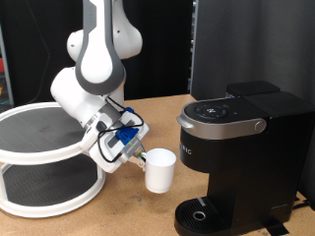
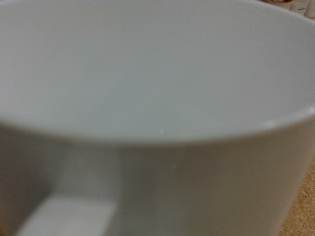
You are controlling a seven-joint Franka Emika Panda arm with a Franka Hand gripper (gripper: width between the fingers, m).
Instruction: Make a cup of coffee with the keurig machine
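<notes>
The small white cup hangs in the air just to the exterior view's left of the black keurig machine, above the wooden table. My gripper is shut on the cup's handle side and holds it slightly tilted. The machine's silver-grey lid is down, and its round drip base sits below and to the right of the cup. In the wrist view the cup's white wall and rim fill almost the whole picture; the fingers do not show there.
A round two-tier white rack with dark mesh shelves stands at the exterior view's left. A black panel stands behind the machine. The wooden table shows between rack and machine.
</notes>
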